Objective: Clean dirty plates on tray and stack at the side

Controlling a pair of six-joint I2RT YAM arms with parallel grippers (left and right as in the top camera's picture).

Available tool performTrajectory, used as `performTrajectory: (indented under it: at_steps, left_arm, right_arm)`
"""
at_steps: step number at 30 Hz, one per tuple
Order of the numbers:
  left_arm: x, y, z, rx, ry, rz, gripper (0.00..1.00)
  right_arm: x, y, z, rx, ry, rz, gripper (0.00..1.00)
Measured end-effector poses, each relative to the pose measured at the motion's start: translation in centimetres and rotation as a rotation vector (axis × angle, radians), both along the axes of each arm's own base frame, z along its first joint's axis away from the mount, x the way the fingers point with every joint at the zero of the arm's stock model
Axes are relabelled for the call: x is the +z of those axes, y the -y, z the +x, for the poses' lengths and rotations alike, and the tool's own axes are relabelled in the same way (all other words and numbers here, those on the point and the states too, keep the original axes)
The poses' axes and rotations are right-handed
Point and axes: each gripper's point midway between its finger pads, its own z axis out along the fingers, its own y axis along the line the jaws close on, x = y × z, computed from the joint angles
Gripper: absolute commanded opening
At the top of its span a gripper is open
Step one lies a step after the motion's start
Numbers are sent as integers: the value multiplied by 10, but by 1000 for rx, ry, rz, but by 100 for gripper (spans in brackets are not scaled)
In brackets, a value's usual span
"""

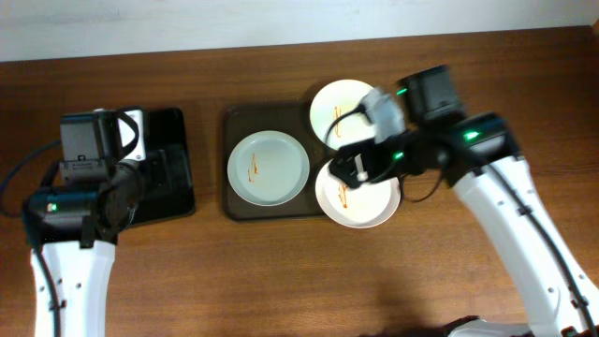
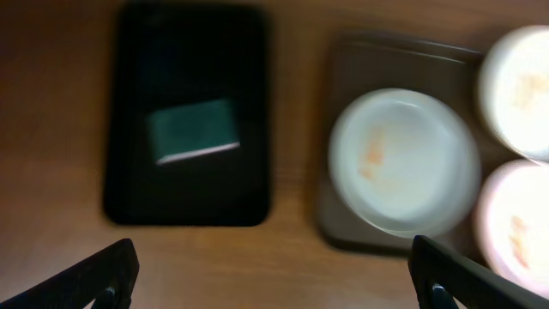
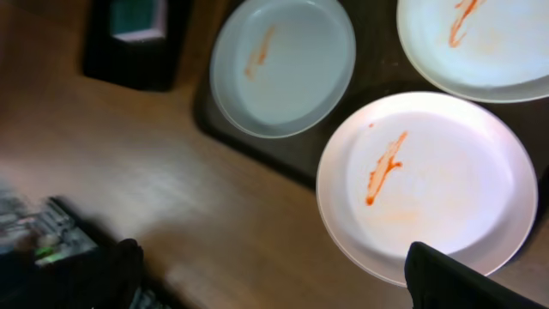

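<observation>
The dark brown tray [image 1: 234, 208] lies mid-table. One white plate [image 1: 269, 168] with an orange streak sits on it. A second plate [image 1: 339, 108] rests at its far right corner. A third streaked plate [image 1: 358, 197] overhangs its right edge. My right gripper [image 1: 348, 167] hovers open and empty above the third plate's left rim; the right wrist view shows this plate [image 3: 429, 180], the other two [image 3: 283, 64] [image 3: 480, 43] and the spread fingers [image 3: 283, 275]. My left gripper [image 1: 168, 173] is open and empty over the table left of the tray [image 2: 339, 215], with its fingers [image 2: 274, 283] wide apart.
A smaller glossy black tray [image 1: 173, 150] lies left of the brown tray and holds a green sponge [image 2: 193, 130]. The left wrist view also shows the three plates [image 2: 403, 163] [image 2: 519, 81] [image 2: 515, 223]. Bare wooden tabletop [image 1: 281, 271] runs along the front.
</observation>
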Motion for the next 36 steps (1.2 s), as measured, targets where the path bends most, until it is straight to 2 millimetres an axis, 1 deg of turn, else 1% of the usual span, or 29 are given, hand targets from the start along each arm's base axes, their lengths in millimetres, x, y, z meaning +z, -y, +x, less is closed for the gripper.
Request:
performTrajectory:
  at_steps: [1,2,3,4,5,6,7,8,9,10,11,12,13,15,16,17,18,20,21,22,23,24,26,27,31,32,33,34,36]
  left_arm:
    - [-13,-12,2,89,-31,22,96]
    - [-28,-19,3,142,-68,37,93]
    - [-41,-26,7,176,-105,50,91]
    - [-53,-30,13,194,-135,62,91]
    - [-65,-32,18,195,-165,68,87]
    - [-76,-31,22,176,-192,70,84]
    - [-83,-25,26,120,-208,66,84]
    - [-84,-21,27,85,-212,71,76]
    - [-84,-21,27,59,-212,92,72]
    - [-83,-23,27,65,-213,105,70]
    - [-83,-29,26,93,-214,116,65]
    - [-84,-41,25,140,-218,121,57]
    - [-89,-54,24,206,-232,113,59]
    - [-117,-91,28,345,-288,101,67]
    - [-143,-112,29,413,-345,96,68]
    - [-157,-118,27,432,-379,93,68]
    - [-168,-122,30,443,-393,93,65]
    - [-195,-127,40,439,-413,100,63]
    - [-208,-130,50,417,-405,113,63]
    - [-220,-129,55,365,-420,123,59]
    - [-224,-128,59,306,-421,128,57]
    - [-228,-125,64,176,-421,144,51]
    - [-230,-120,71,15,-417,175,49]
    - [-231,-112,72,-123,-416,183,51]
    - [-238,-87,62,-446,-457,196,53]
    - [-239,-83,57,-492,-481,206,54]
    - [-240,-80,54,-520,-492,212,62]
    - [-238,-77,53,-562,-501,238,63]
    - [-228,-77,56,-587,-481,273,60]
  right_arm:
    - [-14,-13,0,6,14,-31,83]
    - [-27,-20,-1,9,13,-51,78]
    - [-37,-25,4,4,23,-61,77]
    - [-45,-26,10,-11,28,-65,74]
    - [-52,-30,22,-18,44,-63,72]
    - [-59,-34,31,-22,46,-63,71]
    - [-72,-38,37,-19,28,-66,71]
    - [-95,-43,39,-9,-28,-75,71]
    - [-109,-48,39,5,-71,-64,71]
    - [-121,-53,38,17,-107,-55,71]
    - [-132,-59,36,33,-141,-33,71]
    - [-135,-62,33,44,-160,-16,71]
    - [-134,-63,31,49,-166,-7,71]
    - [-135,-62,24,49,-203,-7,71]
    - [-135,-62,23,49,-209,-5,71]
    - [-135,-63,23,50,-210,-3,71]
    - [-135,-63,22,50,-212,-2,71]
    - [-135,-63,21,48,-216,-2,71]
    - [-135,-63,21,49,-220,-1,71]
    - [-135,-63,21,49,-220,-1,71]
    - [-135,-63,21,49,-218,0,71]
    - [-135,-63,21,49,-217,0,71]
    - [-135,-63,22,49,-215,1,71]
    - [-135,-63,22,49,-215,2,71]
    - [-135,-63,22,49,-213,2,72]
    - [-135,-63,22,49,-213,2,71]
    - [-135,-63,22,49,-213,2,72]
    - [-135,-63,22,49,-213,2,72]
    - [-135,-63,22,49,-213,2,72]
